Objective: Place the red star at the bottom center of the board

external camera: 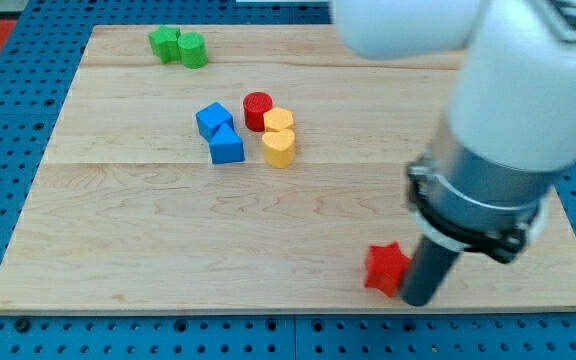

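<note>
The red star [385, 268] lies near the board's bottom edge, right of the bottom centre. My tip [416, 300] is the lower end of the dark rod. It stands right beside the star, on its right and slightly lower side, touching or almost touching it. The arm's white and grey body covers the view's upper right.
A red cylinder [258, 108], two yellow blocks [279, 121] [279, 148] and two blue blocks [213, 119] [227, 146] cluster at the board's upper middle. Two green blocks [165, 42] [192, 50] sit at the top left. The wooden board [118, 250] lies on a blue pegboard.
</note>
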`<state>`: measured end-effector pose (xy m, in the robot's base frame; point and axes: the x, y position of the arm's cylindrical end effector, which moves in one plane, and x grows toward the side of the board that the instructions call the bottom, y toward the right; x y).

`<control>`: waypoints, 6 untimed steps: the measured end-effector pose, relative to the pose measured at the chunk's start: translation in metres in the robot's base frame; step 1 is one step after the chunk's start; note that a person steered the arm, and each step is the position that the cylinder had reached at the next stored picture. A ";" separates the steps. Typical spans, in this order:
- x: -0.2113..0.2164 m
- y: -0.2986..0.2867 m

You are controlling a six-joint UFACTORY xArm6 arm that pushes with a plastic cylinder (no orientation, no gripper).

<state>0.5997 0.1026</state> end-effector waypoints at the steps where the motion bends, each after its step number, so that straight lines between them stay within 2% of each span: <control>1: -0.027 0.001; 2: -0.038 0.008; 4: -0.031 -0.106; 6: -0.078 -0.049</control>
